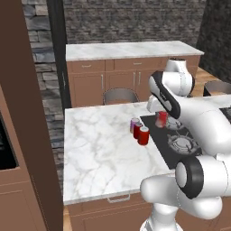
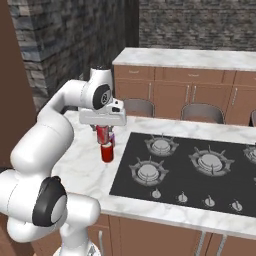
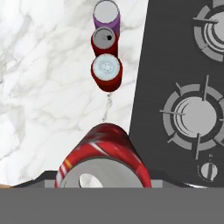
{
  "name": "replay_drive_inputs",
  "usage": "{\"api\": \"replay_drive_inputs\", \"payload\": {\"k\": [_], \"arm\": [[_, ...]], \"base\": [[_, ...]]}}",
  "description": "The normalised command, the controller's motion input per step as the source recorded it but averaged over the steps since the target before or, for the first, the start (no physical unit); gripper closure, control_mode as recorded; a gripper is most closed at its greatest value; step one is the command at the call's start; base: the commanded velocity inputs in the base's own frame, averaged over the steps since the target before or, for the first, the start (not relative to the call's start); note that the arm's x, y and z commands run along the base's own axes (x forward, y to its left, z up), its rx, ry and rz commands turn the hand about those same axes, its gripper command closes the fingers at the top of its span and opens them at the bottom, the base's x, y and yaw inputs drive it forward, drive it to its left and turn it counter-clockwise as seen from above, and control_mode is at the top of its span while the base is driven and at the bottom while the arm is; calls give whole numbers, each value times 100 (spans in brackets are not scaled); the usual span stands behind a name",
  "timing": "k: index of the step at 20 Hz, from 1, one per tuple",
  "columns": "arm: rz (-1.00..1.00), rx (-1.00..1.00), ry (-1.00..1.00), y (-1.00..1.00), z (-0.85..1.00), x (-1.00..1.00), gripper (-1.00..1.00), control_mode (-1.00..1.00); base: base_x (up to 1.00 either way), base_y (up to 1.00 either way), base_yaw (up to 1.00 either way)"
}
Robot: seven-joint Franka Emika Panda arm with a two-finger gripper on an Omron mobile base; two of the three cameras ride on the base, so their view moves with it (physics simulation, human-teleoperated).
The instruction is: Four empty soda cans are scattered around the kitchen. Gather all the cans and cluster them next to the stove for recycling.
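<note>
Here, the scene by parts:
End effector (image 2: 103, 131): closed on a red soda can (image 3: 103, 159), holding it above the tabletop (image 1: 99, 149), near the stove's left edge.
Held can: upright in the base views; its silver top faces the hand camera.
Stove (image 2: 190, 170): black cooktop with round burners, set into the marble tabletop.
Other cans: three in a tight row on the tabletop just left of the stove: a red can (image 3: 106, 72) nearest the held one, a second red can (image 3: 104, 40), then the purple can (image 3: 106, 15).
</note>
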Motion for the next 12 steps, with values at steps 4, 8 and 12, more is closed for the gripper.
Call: {"api": "replay_drive_inputs", "payload": {"k": [4,8,12], "arm": [[0,0,1,5,-5,9,100,-100],[0,0,3,27,-37,39,100,-100],[0,0,5,22,-41,29,100,-100]], "base": [[21,13,0],[0,0,0],[0,0,0]]}}
